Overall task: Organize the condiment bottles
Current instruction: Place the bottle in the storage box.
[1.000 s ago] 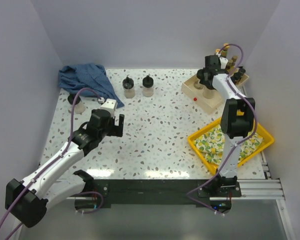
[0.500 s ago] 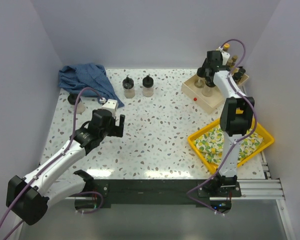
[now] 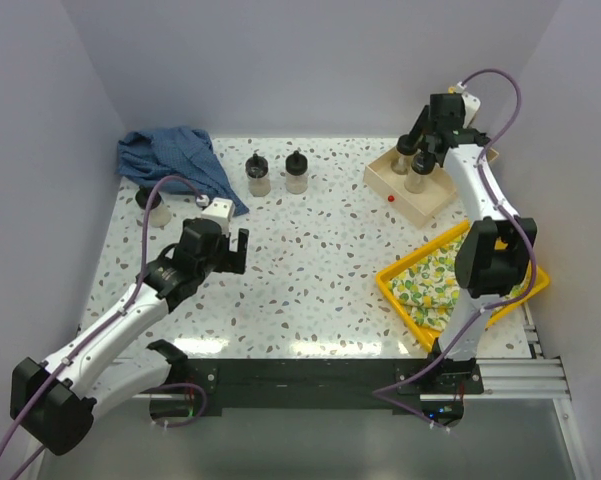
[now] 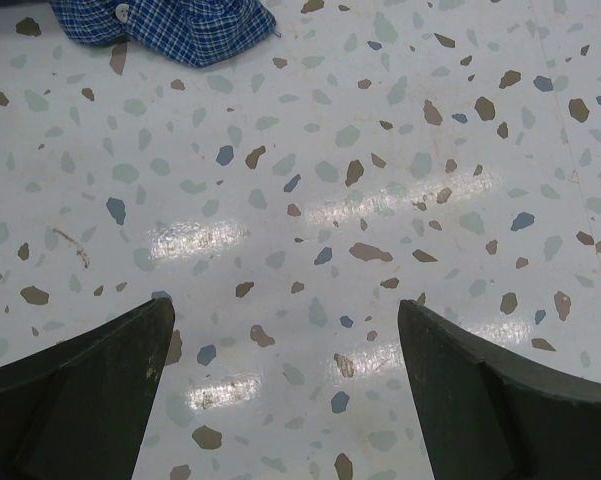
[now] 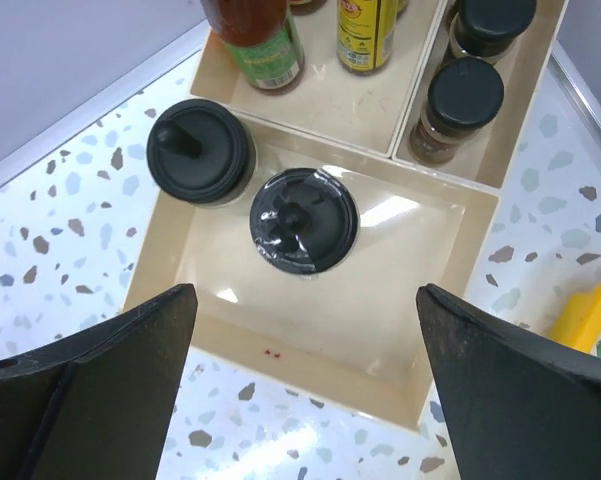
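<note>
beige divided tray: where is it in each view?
Top external: the tray is at the upper right, near the back wall.
Left wrist: not in it.
Right wrist: the tray fills the middle of the picture.
Shared landmark: the speckled table, which shows in all three views.

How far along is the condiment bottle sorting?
Done: sauce bottles, shakers and two black-lidded jars stand in the tray. In hand: nothing; the left gripper and right gripper are open, the right above those jars. Left: two jars on the table, a third jar beside the cloth.
</note>
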Controlling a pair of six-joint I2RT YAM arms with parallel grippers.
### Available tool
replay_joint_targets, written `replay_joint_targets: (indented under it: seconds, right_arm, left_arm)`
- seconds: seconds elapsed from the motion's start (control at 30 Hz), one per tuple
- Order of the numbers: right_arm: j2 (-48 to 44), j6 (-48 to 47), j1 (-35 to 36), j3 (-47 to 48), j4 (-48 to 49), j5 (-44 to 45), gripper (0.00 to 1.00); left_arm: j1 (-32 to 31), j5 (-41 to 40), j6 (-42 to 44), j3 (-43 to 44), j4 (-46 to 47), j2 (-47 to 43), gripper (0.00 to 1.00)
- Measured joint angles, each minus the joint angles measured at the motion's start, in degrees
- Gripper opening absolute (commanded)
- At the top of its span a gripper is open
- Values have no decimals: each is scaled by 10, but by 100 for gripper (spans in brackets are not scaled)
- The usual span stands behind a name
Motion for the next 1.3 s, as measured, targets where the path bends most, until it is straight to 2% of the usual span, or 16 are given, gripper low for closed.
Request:
replay_joint_targets:
  seconds: [0.03, 0.07, 0.1, 0.13, 0.23, 0.33, 0.77, 0.97, 1.17, 1.3]
  right_arm:
    - [-12, 2, 1, -9, 2, -3, 81]
    - [-23, 3, 3, -22, 3, -5, 68]
    - [-32, 4, 5, -35, 4, -10, 62]
    - [-38, 4, 5, -48, 5, -15, 51]
    - [-36, 8, 8, -77, 9, -27, 41]
    - [-16, 7, 9, -87, 10, -37, 36]
    - [87, -36, 3, -76, 79, -31, 32]
    - [102, -59, -3, -55, 103, -31, 33]
    - [102, -80, -3, -54, 122, -31, 35]
    - [86, -69, -3, -82, 135, -45, 41]
  left_arm:
    - [0, 0, 0, 0, 0, -2, 99]
    - [0, 0, 0, 0, 0, -2, 99]
    - [0, 0, 0, 0, 0, -3, 99]
    - [0, 0, 0, 0, 0, -3, 99]
    - [0, 0, 0, 0, 0, -4, 99]
    - [0, 0, 0, 0, 0, -4, 98]
    - [0, -16, 0, 0, -1, 8, 98]
    - [0, -32, -1, 0, -1, 14, 96]
    - [0, -51, -2, 0, -1, 14, 96]
    - [0, -72, -15, 0, -2, 8, 97]
